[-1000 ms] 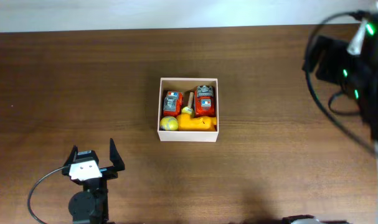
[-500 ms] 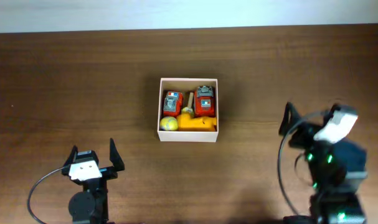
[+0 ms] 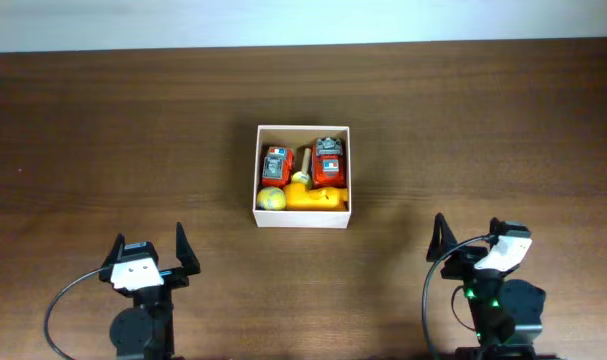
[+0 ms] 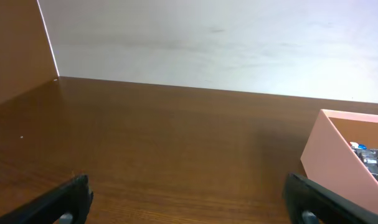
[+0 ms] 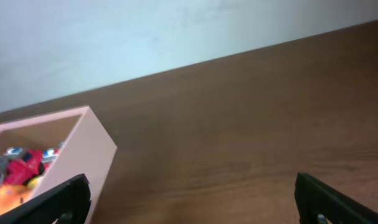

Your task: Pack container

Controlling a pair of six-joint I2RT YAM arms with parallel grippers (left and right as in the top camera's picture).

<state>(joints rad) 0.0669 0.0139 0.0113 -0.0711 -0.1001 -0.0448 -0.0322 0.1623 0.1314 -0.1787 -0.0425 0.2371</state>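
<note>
At mid-table, the container (image 3: 303,219) sits square, with no long axis, toys (image 3: 327,165) inside. Left gripper (image 3: 150,238) and right gripper (image 3: 468,228) sit by the near edge, fingers spread and empty; the container lies ahead between them, about equally far from each. No writing is legible

**Overhead view:** Light is bright, even and diffuse. The worktop (image 3: 133,120) grain is sharp across the frame. The container (image 3: 303,218) casts only faint, soft shadows at its left and right sides. A small green lamp glows on the right arm (image 3: 473,296).

**Left wrist view:** The wall (image 4: 207,43) is pale and slightly washed out. The worktop carries a dull sheen. The fingers (image 4: 67,200) of the left tool (image 4: 185,183) are dark and out of focus.

**Right wrist view:** The wall has a cooler, bluish cast. The fingers (image 5: 64,196) of the right tool (image 5: 189,186) are blurred. The container wall renders pink in both wrist views.
</note>
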